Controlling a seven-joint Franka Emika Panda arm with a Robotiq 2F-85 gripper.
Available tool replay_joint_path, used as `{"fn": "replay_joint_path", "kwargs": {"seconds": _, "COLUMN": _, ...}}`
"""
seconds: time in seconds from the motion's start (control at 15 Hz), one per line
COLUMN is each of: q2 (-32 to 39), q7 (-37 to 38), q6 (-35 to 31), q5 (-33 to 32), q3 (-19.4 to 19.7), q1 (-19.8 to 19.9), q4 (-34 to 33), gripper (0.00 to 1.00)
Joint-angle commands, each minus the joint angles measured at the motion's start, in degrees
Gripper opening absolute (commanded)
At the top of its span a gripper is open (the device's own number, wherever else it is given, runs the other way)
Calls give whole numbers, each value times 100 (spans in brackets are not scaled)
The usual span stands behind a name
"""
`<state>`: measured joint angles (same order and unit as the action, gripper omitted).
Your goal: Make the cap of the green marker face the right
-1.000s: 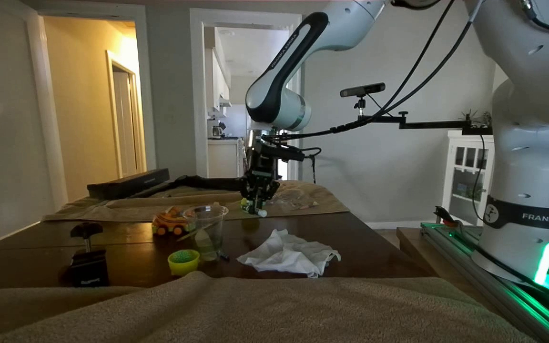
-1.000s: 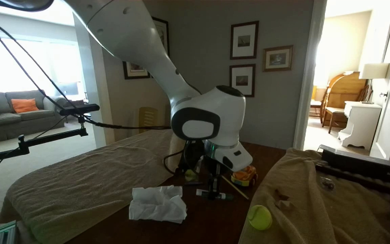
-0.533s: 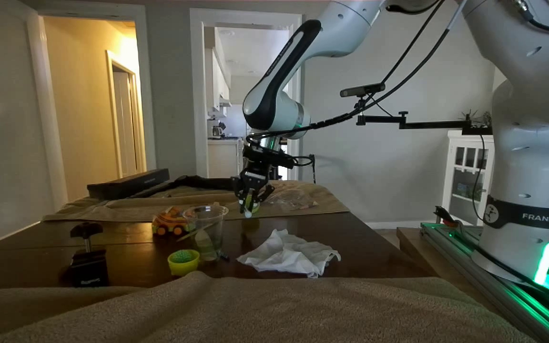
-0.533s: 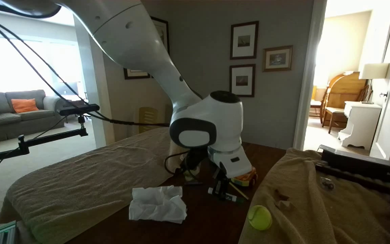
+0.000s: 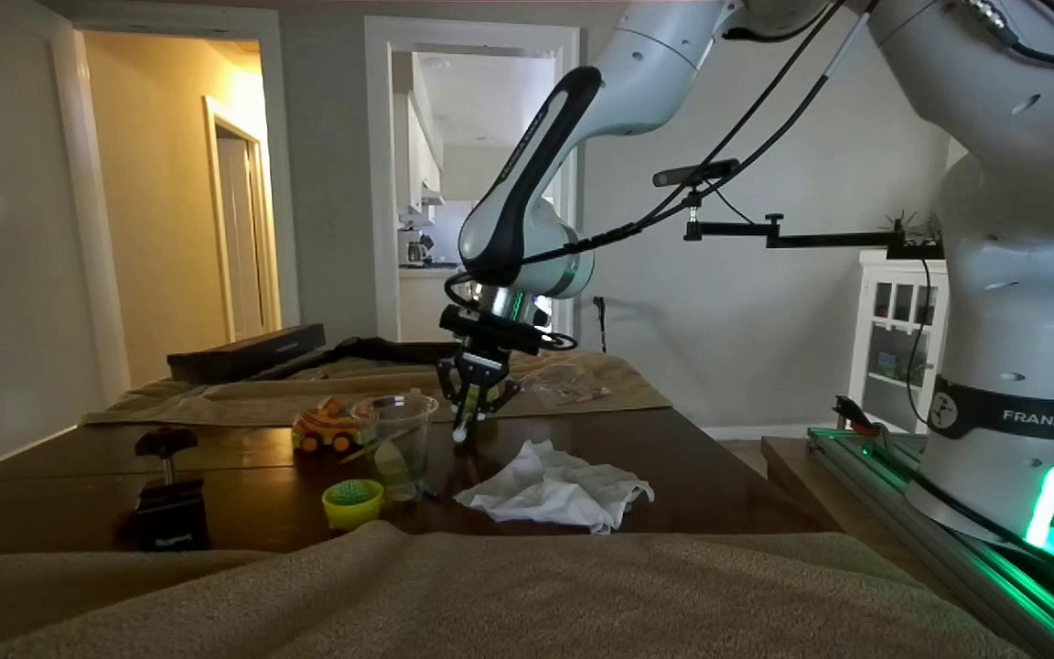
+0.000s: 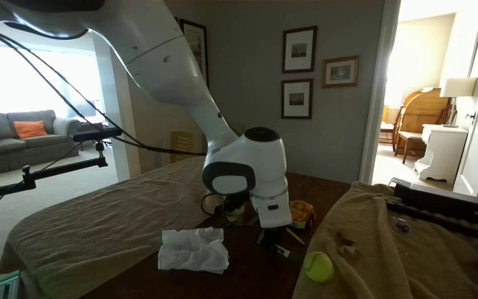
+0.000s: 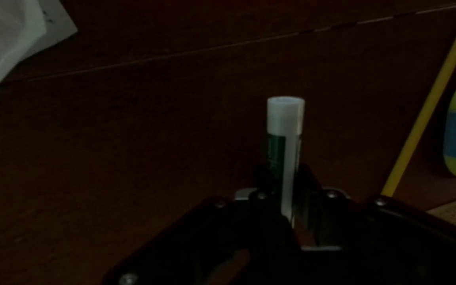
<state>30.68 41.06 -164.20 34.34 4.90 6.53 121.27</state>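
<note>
- Between the fingers (image 7: pixel 311 198) of our gripper (image 7: pixel 283 180) sits the green marker (image 7: pixel 284 152), over the dark wooden table (image 7: pixel 133 158); whether it touches the wood we cannot tell.
- We have the jaws drawn in to the thickness of the marker, pinching it from both sides.
- We see its white end (image 7: pixel 285 114) point to the top of the wrist view; the stretch behind the fingers is hidden there. In an exterior view that end (image 5: pixel 460 435) shows below the fingers.
- Near our gripper, in both exterior views, we see a crumpled white tissue (image 5: pixel 554 490) on the table.
- A yellow stick (image 7: pixel 430 107) lies right of the marker in our wrist view.
- We find, in an exterior view, a clear plastic cup (image 5: pixel 408 453) upright, a small yellow bowl (image 5: pixel 352 508) just beside it, an orange toy truck (image 5: pixel 335 427) beyond, and a black clamp (image 5: pixel 170 513) farther left.
- In an exterior view we spot a tennis ball (image 6: pixel 318 266) on a brown towel (image 6: pixel 380 224).
</note>
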Motion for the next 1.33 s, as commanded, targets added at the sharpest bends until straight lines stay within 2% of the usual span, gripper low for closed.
{"fn": "replay_joint_path", "kwargs": {"seconds": 0.0, "q2": 59, "q7": 406, "q6": 35, "q5": -69, "q3": 238, "q1": -194, "q4": -52, "gripper": 5}}
{"fn": "replay_joint_path", "kwargs": {"seconds": 0.27, "q2": 155, "q7": 1699, "q6": -104, "q5": -48, "q3": 663, "q1": -565, "q4": -49, "gripper": 5}}
{"fn": "replay_joint_path", "kwargs": {"seconds": 0.67, "q2": 195, "q7": 3892, "q6": 46, "q5": -490, "q3": 1333, "q1": -1181, "q4": -13, "gripper": 5}}
{"fn": "replay_joint_path", "kwargs": {"seconds": 0.87, "q2": 241, "q7": 4743, "q6": 240, "q5": -661, "q3": 1300, "q1": -1203, "q4": -78, "gripper": 5}}
{"fn": "replay_joint_path", "kwargs": {"seconds": 1.27, "q2": 123, "q7": 5576, "q6": 410, "q5": -855, "q3": 1030, "q1": -1107, "q4": -69, "gripper": 5}}
